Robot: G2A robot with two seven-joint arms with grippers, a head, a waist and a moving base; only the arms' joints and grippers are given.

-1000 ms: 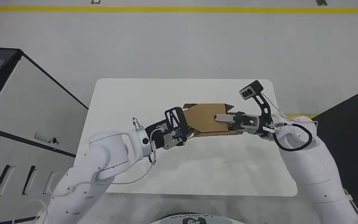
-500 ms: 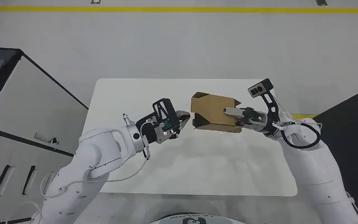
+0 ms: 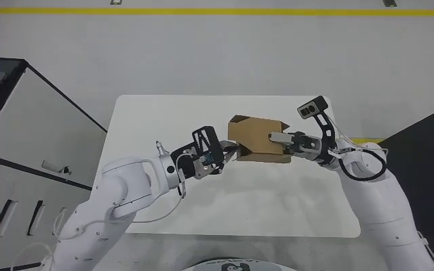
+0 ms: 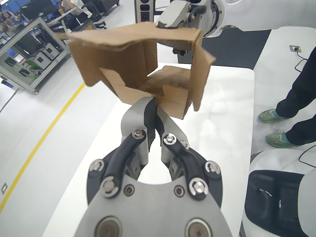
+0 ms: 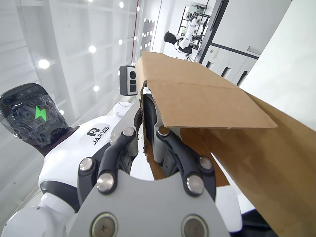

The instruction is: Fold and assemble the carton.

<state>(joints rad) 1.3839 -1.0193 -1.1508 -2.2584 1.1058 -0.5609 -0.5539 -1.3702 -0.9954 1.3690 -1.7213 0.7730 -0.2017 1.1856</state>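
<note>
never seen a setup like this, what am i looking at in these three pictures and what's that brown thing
This is a two-armed robot, and each arm ends in a two-fingered gripper. The top view comes from a camera above the arms, looking down at a white table. The other two pictures come from a camera on each wrist, looking along that arm's own fingers.

The brown thing is a half-folded brown cardboard carton, open with its flaps loose and held up above the table. The right gripper is shut on one of its panels. The left gripper has its fingers closed, with the tips at the edge of a lower flap. Whether it actually pinches that flap I cannot tell.
</note>
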